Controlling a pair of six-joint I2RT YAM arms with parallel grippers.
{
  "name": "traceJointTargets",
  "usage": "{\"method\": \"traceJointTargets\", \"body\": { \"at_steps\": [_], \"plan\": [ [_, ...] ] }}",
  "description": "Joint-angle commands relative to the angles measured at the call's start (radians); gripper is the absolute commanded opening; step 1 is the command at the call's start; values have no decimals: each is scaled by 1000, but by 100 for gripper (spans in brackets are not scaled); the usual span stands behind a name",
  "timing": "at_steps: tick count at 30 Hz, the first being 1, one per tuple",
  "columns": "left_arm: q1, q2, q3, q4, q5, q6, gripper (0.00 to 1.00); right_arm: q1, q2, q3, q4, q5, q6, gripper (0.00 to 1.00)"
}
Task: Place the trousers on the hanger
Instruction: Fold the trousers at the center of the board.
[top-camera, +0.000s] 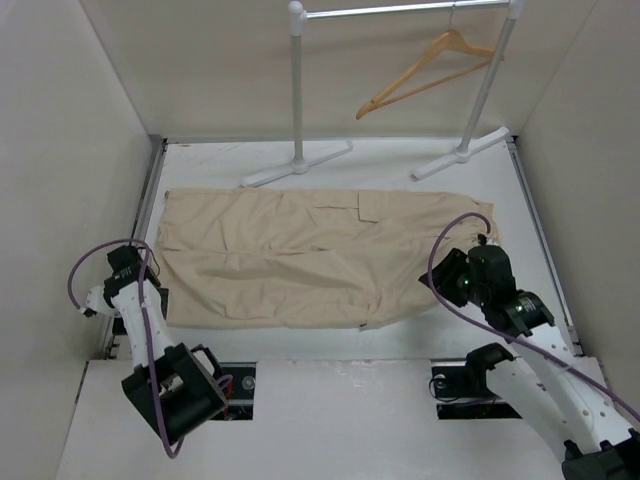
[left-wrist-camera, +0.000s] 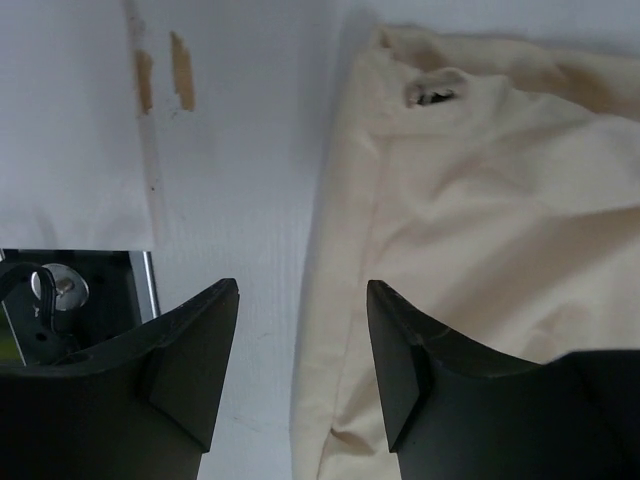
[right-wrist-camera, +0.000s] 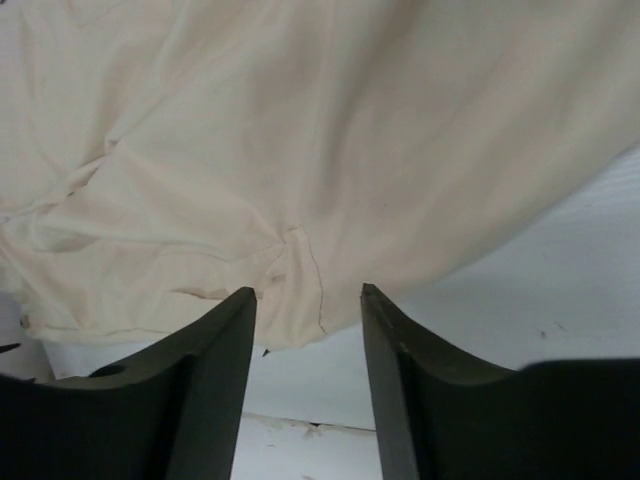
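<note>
Across the bench (top-camera: 385, 165), the trousers (top-camera: 300, 260) lie flat, well apart from the hanger (top-camera: 425, 70) on the rack (top-camera: 297, 90). A pinch catching only the top layer (likely at these edges) could let cloth slip. Left hand (left-wrist-camera: 302, 300) and right hand (right-wrist-camera: 308, 305) hover low at opposite ends, jaws apart, empty.

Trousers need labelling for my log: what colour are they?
Plain beige trousers; clearest in the top external view.

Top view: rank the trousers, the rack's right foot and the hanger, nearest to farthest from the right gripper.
1. trousers, their right end at the right gripper.
2. rack's right foot, farther back.
3. hanger, hanging up at the back.
</note>
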Motion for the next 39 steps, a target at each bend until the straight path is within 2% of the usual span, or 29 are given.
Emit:
{"method": "traceJointTargets", "body": {
  "at_steps": [1, 8, 12, 15, 19, 23, 25, 28, 33, 39],
  "plan": [
    [42, 52, -17, 22, -6, -46, 52, 9, -41, -12, 6, -61, -2, 54],
    [11, 135, -55, 88, -48, -77, 51, 5, -57, -5, -13, -83, -16, 62],
    [37, 162, -126, 176, -12, -112, 51, -23, -64, 6, -26, -89, -22, 62],
    [89, 122, -199, 284, 40, -140, 50, -35, -64, 6, -32, -83, -22, 62],
    [139, 115, -252, 385, 97, -144, 40, -87, -46, 3, -37, -70, -16, 62],
    [120, 108, -266, 482, 127, -135, 19, -208, 20, 38, -71, 12, -5, 61],
    [79, 100, -244, 480, 127, -132, 10, -277, 57, 43, -68, 84, -1, 58],
    [13, 80, -177, 413, 95, -131, 5, -395, 112, 34, -60, 147, 8, 55],
    [-76, 53, -71, 303, -20, -120, 2, -527, 202, -23, 44, 180, 76, 54],
    [-87, 89, 3, 281, -67, -57, 1, -557, 385, -32, 207, 209, 74, 52]
  ]
}}
